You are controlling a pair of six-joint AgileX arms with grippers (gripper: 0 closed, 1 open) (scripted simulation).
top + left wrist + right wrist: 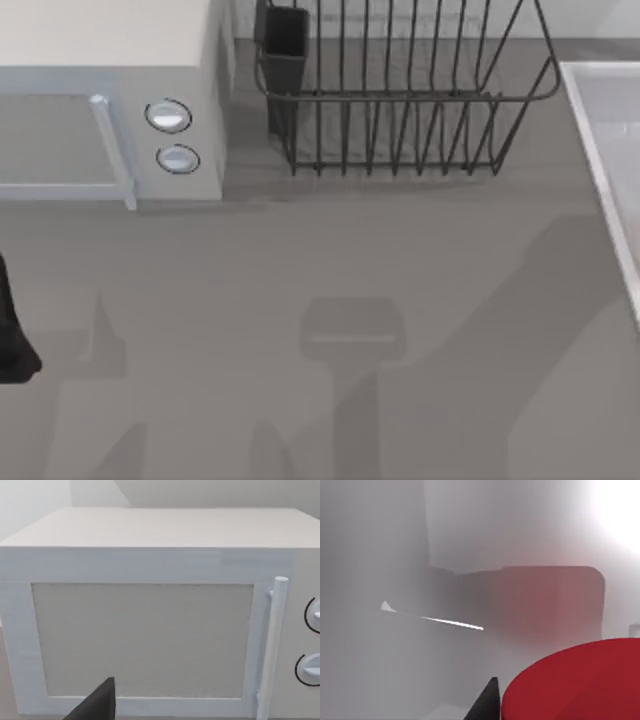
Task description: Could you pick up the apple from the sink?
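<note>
The apple (580,685) is a bright red ball, very close in the right wrist view and cut off by the picture's edge. It casts a red glow on the pale inner wall of the sink (375,555). A black part of my right gripper (487,702) stands right beside the apple, inside the basin. In the top view the sink's (598,150) raised light rim runs along the table's right edge. My left gripper (97,705) shows as a black tip in front of the microwave door, and that arm (12,335) sits at the table's left edge.
A white microwave (110,60) with two round knobs stands at the back left, its door handle (272,645) facing the left arm. A dark wire dish rack (400,100) stands at the back middle. Grey counter (330,300) lies between them and the sink.
</note>
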